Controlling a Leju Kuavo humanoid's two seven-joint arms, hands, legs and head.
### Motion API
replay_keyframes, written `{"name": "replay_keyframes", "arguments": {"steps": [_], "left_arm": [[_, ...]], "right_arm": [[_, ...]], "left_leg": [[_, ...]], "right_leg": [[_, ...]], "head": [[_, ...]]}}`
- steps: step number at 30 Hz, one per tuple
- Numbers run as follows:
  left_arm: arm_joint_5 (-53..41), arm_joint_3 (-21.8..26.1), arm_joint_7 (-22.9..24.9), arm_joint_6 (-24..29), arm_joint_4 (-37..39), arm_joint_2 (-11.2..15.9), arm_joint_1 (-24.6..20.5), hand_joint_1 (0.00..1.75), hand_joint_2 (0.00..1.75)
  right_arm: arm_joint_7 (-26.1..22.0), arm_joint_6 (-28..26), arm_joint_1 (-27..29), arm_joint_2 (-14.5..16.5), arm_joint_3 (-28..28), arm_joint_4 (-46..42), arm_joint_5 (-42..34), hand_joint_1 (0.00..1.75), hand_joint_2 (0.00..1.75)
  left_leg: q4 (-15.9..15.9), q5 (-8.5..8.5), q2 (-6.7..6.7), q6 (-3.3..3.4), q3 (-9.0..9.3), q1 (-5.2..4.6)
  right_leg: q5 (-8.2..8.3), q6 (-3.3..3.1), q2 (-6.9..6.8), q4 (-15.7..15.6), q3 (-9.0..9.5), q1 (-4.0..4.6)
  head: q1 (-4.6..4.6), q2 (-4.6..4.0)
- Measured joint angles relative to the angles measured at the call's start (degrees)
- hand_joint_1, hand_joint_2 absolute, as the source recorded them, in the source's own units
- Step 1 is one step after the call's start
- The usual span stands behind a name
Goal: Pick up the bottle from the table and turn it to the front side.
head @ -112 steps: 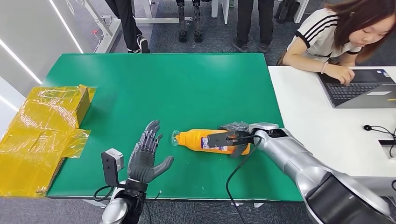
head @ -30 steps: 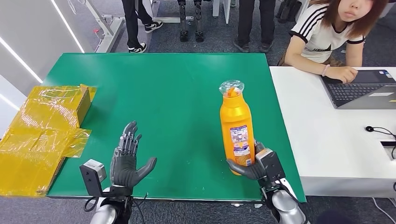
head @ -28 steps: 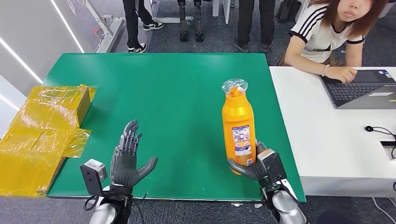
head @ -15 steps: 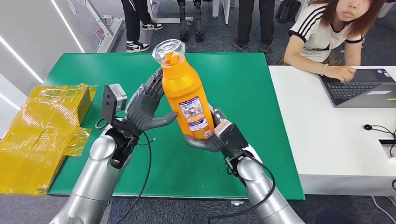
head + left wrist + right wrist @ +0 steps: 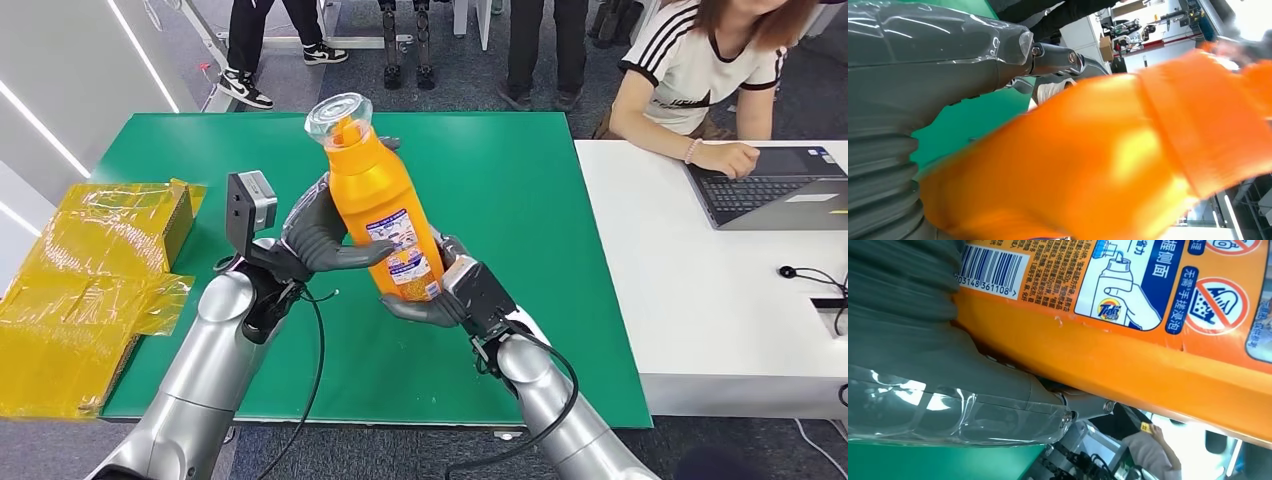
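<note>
A: Where is the bottle (image 5: 385, 215), and how does its long axis run?

B: It is held in the air above the green desk (image 5: 470, 170), between the 2 hands. Its axis stands near upright, the clear cap tipped toward the robot's left and away; the base sits low.

A: Which hand carries it?

B: The right hand (image 5: 440, 295) has its fingers clamped round the base, from below and the right. The left hand (image 5: 320, 230) lies against the body's left flank, thumb across the front; whether those fingers press firmly cannot be told.

A: What does the turn depend on?

B: The barcode label faces the robot, as the right wrist view shows. Judged from this, the bottle must spin about its long axis, 1 hand steadying while the other regrips.
</note>
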Motion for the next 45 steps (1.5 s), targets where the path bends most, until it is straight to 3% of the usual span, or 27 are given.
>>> {"name": "replay_keyframes", "arguments": {"steps": [12, 24, 28, 35, 45], "left_arm": [[5.71, -0.04, 1.79, -6.18, 1.64, 0.51, -2.29, 0.00, 1.75], [6.36, -0.20, 2.17, -6.84, 2.39, 0.56, -2.51, 0.03, 1.75], [7.31, -0.23, 2.72, -7.31, 2.42, 0.59, -2.52, 1.75, 1.75], [12.16, -1.87, 4.69, -10.85, 2.39, 1.12, -2.53, 1.75, 1.75], [17.02, -4.47, 7.70, -11.78, 2.31, 1.27, -2.59, 1.75, 1.75]], "right_arm": [[0.79, 0.11, -0.40, -0.24, 0.14, 6.11, 2.22, 1.75, 1.75], [0.55, 0.02, -0.98, -0.24, 0.16, 8.86, 2.68, 1.75, 1.75], [0.57, -0.06, -1.02, -0.24, 0.16, 8.97, 3.07, 1.74, 1.75], [0.76, -1.53, -1.04, -0.50, 0.04, 8.84, 4.17, 1.71, 1.75], [0.62, -3.76, 0.27, -0.97, -0.96, 6.30, 5.24, 1.73, 1.75]], "left_leg": [[0.00, 0.00, 0.01, 0.00, 0.00, 0.00], [0.00, 0.00, 0.01, 0.00, 0.00, 0.00], [0.00, 0.00, 0.01, 0.00, 0.00, 0.00], [0.01, 0.00, 0.01, 0.00, 0.00, 0.00], [0.01, 0.00, 0.01, 0.00, -0.01, 0.00]], "right_leg": [[0.00, 0.00, 0.02, 0.00, -0.01, 0.00], [0.00, 0.00, 0.01, 0.00, -0.01, 0.00], [0.00, 0.00, 0.02, 0.00, -0.01, 0.00], [0.00, 0.00, 0.01, 0.00, -0.01, 0.00], [0.00, 0.00, 0.01, 0.00, -0.01, 0.00]], "head": [[0.01, 0.00], [0.01, 0.00], [0.01, 0.00], [0.01, 0.00], [0.01, 0.00]]}}
